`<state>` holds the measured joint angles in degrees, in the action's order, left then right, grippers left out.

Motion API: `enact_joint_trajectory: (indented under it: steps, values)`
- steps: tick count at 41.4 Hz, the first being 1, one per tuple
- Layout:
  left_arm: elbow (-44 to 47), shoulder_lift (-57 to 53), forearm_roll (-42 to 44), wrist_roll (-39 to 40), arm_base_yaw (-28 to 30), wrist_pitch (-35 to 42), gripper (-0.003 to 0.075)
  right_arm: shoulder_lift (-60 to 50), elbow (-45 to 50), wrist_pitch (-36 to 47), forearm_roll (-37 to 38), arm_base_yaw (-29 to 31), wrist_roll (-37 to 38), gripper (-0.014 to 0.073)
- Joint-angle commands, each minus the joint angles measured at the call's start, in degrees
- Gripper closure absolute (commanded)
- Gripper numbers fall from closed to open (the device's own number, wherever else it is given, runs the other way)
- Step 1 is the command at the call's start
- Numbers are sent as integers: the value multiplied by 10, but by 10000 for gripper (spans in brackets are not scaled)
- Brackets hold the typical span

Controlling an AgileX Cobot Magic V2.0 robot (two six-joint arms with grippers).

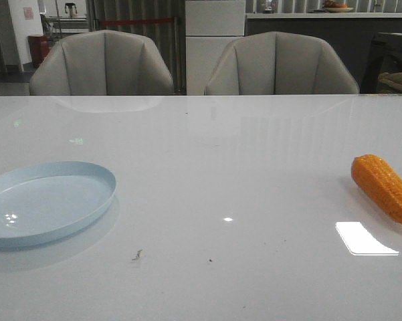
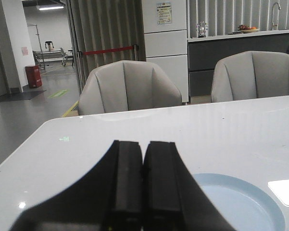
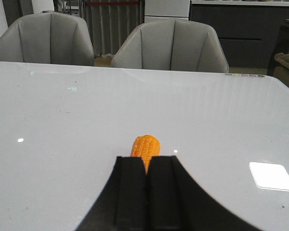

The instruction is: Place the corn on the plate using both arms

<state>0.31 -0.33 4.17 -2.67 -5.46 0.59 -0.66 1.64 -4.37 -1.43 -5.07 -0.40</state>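
Wide white desk [image 1: 207, 167] fills the front view, glossy, with two grey chairs [image 1: 102, 63] tucked in behind it. Neither arm shows in that view at all, so both seem parked back off the work area.

Down on the left sits the plate [image 1: 27, 224], pale blue, flat on the desk and nothing in it. Way over at the right edge lies the corn [image 1: 384, 188], on its side, partly cut off by the frame. The two are well apart, one to each arm's side, and that layout looks like the reason both arms are called for: I'd guess the right picks up and the left takes over or helps toward the plate.

Left hand [image 2: 143, 183] now: its two fingers are nearly closed, a small gap between them, nothing in them. It hangs high, back from the plate, pointing across the desk.

Right hand [image 3: 148, 187]: also nearly closed, a small gap between the fingers, holding nothing. The corn [image 3: 145, 147] shows beyond the fingertips, lined up dead ahead, tapered end away. The tips don't touch it; it lies well below them, on the desk.

So the job reads as not yet begun. The right hand would need to spread its fingers before it can take the cob, and that slick rounded body could roll if nudged
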Motion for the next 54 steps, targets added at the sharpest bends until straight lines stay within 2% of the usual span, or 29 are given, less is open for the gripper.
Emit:
enact_joint_trajectory:
  steps: [1, 9, 16, 21, 29, 34, 44, 54]
  values:
    - [22, -9, -5, 1, 0, 49, 631, -9, -13, 51, 6, 2, -4, 527]
    - [19, -9, -5, 1, 0, 114, 631, -9, -13, 67, 6, 2, -4, 527]
    - [-9, -9, -5, 1, 0, 166, 631, -9, -38, 163, 5, 2, 15, 527]
    - [-73, -8, -5, 1, 0, 137, 631, -9, -117, 135, 5, 2, 14, 527]
    - [-210, 31, 18, 1, 0, 12, 631, 20, -256, 23, 5, 2, 14, 527]
    - [-288, 91, 18, 1, 0, -20, 631, 85, -330, -4, 5, 2, 14, 527]
    - [-397, 242, 19, 1, 0, -20, 631, 281, -474, -60, 5, 2, 14, 527]
    - [-405, 386, 19, 1, 0, -16, 631, 436, -495, -50, 5, 2, 14, 527]
